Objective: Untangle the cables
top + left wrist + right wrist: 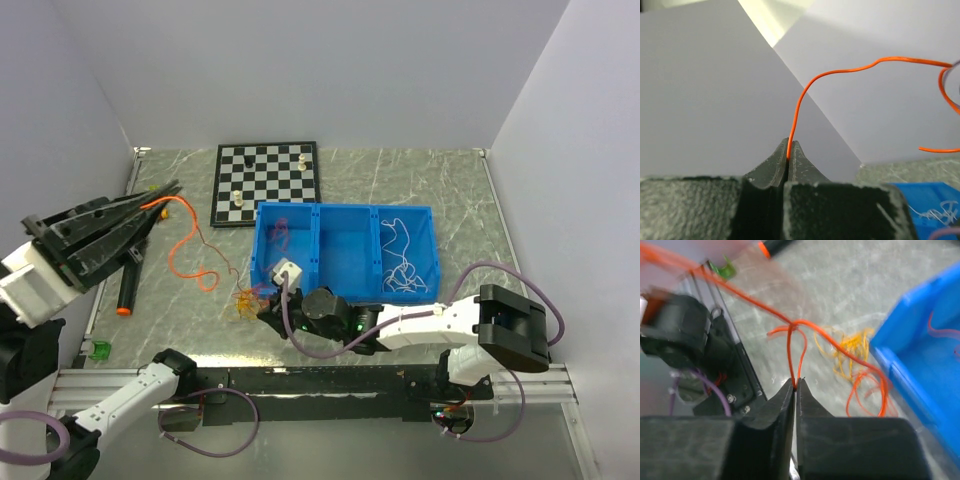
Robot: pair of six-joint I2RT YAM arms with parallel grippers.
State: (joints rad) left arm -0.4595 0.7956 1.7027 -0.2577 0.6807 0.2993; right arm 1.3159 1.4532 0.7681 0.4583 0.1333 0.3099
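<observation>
**Item 1, left fingers [795,153].** We record them pressed together, pinching the orange cable [840,73] right at their tips. From the pinch the cable rises straight up, bends away to the right and curls into a loop at the edge of the left wrist view.

**Item 2, right fingers [803,391].** We find these closed too, with a narrow loop of orange cable caught between the tips. Just beyond the tips, the loop's two strands meet a longer orange run that passes from upper left down to the right.

**Item 3, yellow cables [850,344].** A loose bundle on the counter [840,285], just ahead and to the right of the right fingers. Orange loops lie beside it.

**Item 4, blue tray [912,352].** It sits to the right of the right fingers, next to the yellow bundle. From above we count three compartments. A red cable [278,236] lies in the one nearest the right fingers, and white cables [400,262] lie in the farthest.

**Item 5, chessboard [265,185].** It lies beyond the tray, well apart from both pairs of fingers, with several pieces standing on it.

**Item 6, marker [128,280].** Black with an orange end, it lies on the counter far below the left fingers.
</observation>
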